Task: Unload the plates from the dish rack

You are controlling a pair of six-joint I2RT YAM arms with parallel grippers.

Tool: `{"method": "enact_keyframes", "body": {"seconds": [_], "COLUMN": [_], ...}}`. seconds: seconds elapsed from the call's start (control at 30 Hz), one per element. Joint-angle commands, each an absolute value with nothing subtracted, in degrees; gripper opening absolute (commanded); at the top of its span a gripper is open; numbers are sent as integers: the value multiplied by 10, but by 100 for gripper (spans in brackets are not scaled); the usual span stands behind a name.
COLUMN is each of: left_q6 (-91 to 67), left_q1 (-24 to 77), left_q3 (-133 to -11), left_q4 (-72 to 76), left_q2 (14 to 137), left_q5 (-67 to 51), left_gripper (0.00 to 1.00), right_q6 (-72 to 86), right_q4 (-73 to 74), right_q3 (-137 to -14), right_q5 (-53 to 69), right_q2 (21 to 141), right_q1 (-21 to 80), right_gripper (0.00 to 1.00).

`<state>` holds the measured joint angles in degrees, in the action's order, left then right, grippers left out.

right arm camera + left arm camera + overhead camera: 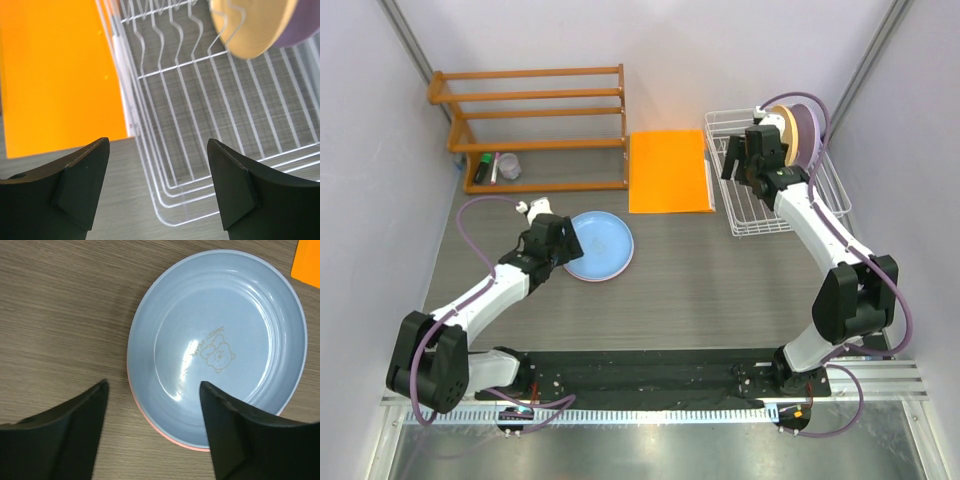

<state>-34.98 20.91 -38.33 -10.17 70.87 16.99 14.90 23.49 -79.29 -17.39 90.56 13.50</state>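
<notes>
Blue plate (220,340) by left gripper (152,387), jaws wide & empty; right gripper (157,142) same, over rack (185,192).

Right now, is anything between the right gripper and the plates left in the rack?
Nothing but the rack's own tines. The open right gripper hangs over the bare near slots; the yellow plate stands beyond them, with the lavender plate behind it.
</notes>
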Motion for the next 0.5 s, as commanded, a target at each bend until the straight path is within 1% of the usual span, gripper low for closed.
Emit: {"method": "enact_keyframes", "body": {"seconds": [0.0, 0.03, 0.23, 0.3, 0.4, 0.47], "left_q6": [-337, -333, -321, -318, -316, -316], "left_q1": [208, 208, 208, 208, 208, 208], "left_q3": [-412, -418, -434, -438, -452, -454], "left_q4": [-98, -98, -70, -55, -40, -27], "left_q2": [703, 701, 686, 686, 692, 696], "left_q5": [173, 169, 97, 71, 30, 13], "left_gripper": [83, 99, 99, 100, 99, 100], "right_q6": [109, 106, 49, 29, 4, -23], "right_q4": [229, 230, 219, 194, 187, 172], "right_q3": [-842, -856, -933, -948, -1003, -1015], "right_q5": [-273, -289, -375, -402, -404, -402], "right_q2": [927, 939, 995, 1024, 1073, 1092], "right_q1": [122, 120, 98, 83, 67, 63], "right_gripper": [86, 86, 86, 86, 86, 86]}}
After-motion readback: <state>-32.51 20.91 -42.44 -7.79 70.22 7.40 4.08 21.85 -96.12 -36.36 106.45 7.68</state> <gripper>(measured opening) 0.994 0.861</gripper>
